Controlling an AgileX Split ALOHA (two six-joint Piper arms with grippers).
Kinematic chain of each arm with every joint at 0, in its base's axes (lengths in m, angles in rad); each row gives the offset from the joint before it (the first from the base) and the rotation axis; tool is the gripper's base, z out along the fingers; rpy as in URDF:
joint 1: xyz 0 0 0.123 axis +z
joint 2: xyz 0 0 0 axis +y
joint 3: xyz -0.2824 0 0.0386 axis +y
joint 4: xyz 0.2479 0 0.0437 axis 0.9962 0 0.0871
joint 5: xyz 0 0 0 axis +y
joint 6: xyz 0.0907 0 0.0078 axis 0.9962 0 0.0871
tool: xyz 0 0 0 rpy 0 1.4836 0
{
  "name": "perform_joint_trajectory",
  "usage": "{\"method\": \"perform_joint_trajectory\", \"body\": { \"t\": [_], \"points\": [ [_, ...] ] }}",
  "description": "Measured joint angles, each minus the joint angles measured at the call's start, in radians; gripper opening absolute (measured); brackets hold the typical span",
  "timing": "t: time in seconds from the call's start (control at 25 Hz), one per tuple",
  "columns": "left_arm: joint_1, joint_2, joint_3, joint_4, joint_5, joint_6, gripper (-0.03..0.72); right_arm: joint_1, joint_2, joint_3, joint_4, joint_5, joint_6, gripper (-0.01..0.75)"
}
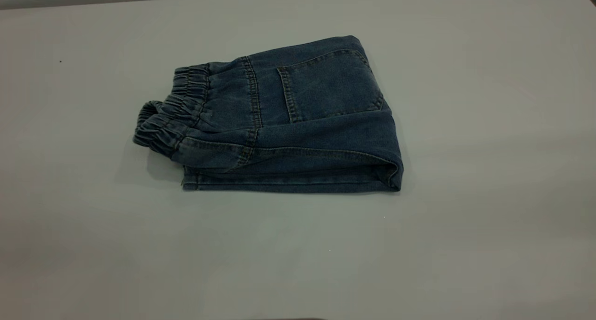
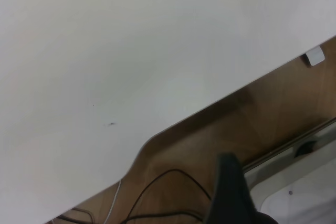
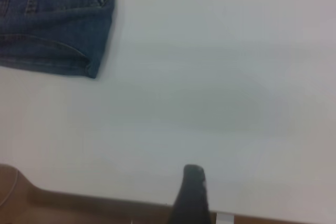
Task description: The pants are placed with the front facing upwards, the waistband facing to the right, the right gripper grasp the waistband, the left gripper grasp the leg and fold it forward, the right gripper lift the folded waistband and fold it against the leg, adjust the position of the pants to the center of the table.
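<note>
Folded pants [image 1: 284, 119] lie as a compact bundle toward the far edge of the table [image 1: 465, 245], near the middle of its width, back pocket [image 1: 326, 89] uppermost and the gathered waistband [image 1: 172, 110] stacked at the left end over the leg hems, an arrangement that suggests both folds are complete and only centring may remain. The left gripper [image 2: 233, 195] sits off the pants beyond a tabletop edge above the wooden floor [image 2: 262, 114], and the right gripper [image 3: 191, 195] hangs at the near edge, well apart from the bundle's corner; only one finger of each shows, so whether either is open or closed cannot be told. Bare tabletop surrounds the bundle on all sides, leaving free room to slide it, most of all toward the right.
</note>
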Motion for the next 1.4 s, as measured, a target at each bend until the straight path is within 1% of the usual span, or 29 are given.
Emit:
{"method": "perform_joint_trajectory", "body": {
  "t": [0.12, 0.2, 0.24, 0.36, 0.44, 0.52, 0.6, 0.68, 0.8, 0.92, 1.4],
  "points": [
    [0.008, -0.014, 0.0, -0.003, 0.0, 0.0, 0.433, 0.0, -0.034, 0.001, 0.0, 0.0, 0.0, 0.568],
    [0.046, -0.035, 0.0, -0.01, 0.0, 0.0, 0.433, 0.0, -0.082, 0.001, 0.0, 0.0, 0.0, 0.568],
    [0.082, -0.046, 0.0, -0.012, 0.0, 0.0, 0.433, 0.0, -0.107, 0.001, 0.0, 0.0, 0.0, 0.568],
    [0.22, -0.088, 0.0, -0.012, 0.003, 0.002, 0.433, 0.0, -0.18, 0.0, 0.0, 0.007, 0.0, 0.568],
    [0.324, -0.117, 0.0, -0.013, 0.003, 0.002, 0.433, 0.001, -0.189, 0.0, 0.001, 0.01, 0.0, 0.568],
    [0.411, -0.151, 0.0, -0.013, 0.004, 0.002, 0.433, 0.001, -0.189, 0.0, 0.005, 0.01, 0.0, 0.568],
    [0.485, -0.191, 0.0, -0.013, 0.006, 0.002, 0.433, 0.001, -0.189, 0.0, 0.01, 0.01, 0.0, 0.568],
    [0.527, -0.234, 0.0, -0.013, 0.009, 0.002, 0.433, 0.001, -0.189, 0.0, 0.012, 0.011, 0.001, 0.568],
    [0.55, -0.301, 0.0, -0.015, 0.011, 0.002, 0.433, 0.001, -0.189, 0.0, 0.012, 0.011, 0.001, 0.568],
    [0.549, -0.369, 0.0, -0.015, 0.015, 0.002, 0.433, 0.001, -0.189, 0.0, 0.012, 0.011, 0.001, 0.568],
    [0.549, -0.38, 0.0, -0.019, 0.025, 0.004, 0.433, 0.001, -0.189, 0.0, 0.013, 0.011, 0.0, 0.568]
  ]
}}
